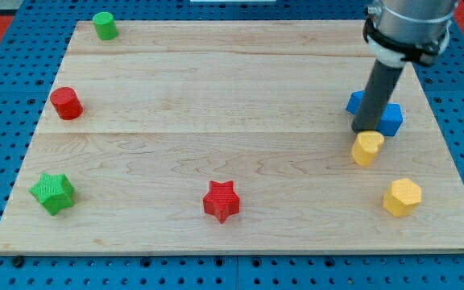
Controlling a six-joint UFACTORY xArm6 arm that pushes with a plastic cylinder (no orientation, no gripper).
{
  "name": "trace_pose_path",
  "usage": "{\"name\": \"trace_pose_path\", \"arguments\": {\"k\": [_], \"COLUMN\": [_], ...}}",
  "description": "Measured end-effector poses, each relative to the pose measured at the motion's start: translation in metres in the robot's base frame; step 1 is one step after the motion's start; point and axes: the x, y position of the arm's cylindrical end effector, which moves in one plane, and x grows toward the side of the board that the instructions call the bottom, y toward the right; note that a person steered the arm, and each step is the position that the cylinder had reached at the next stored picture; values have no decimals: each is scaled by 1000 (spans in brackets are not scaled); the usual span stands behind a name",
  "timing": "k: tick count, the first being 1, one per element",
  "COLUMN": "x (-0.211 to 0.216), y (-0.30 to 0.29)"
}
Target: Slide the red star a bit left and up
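Note:
The red star (pixel 221 200) lies on the wooden board (pixel 216 105) near the view's bottom, a little left of the middle. My tip (pixel 366 130) is far to the star's right and higher up. It stands at the lower left edge of the blue block (pixel 387 117) and just above a small yellow block (pixel 367 148). The rod hides part of the blue block, so its shape is unclear.
A yellow hexagon (pixel 401 196) lies at the lower right. A green star (pixel 52 192) sits at the lower left. A red cylinder-like block (pixel 66 103) is at the left edge. A green cylinder-like block (pixel 105 26) is at the top left.

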Motion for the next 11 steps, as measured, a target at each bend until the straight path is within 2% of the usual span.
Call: {"name": "trace_pose_path", "arguments": {"k": [1, 3, 4, 6, 7, 8, 9, 10, 11], "x": [30, 41, 52, 65, 135, 118, 47, 14, 36], "y": [1, 9, -5, -109, -125, -170, -220, -298, -243]}}
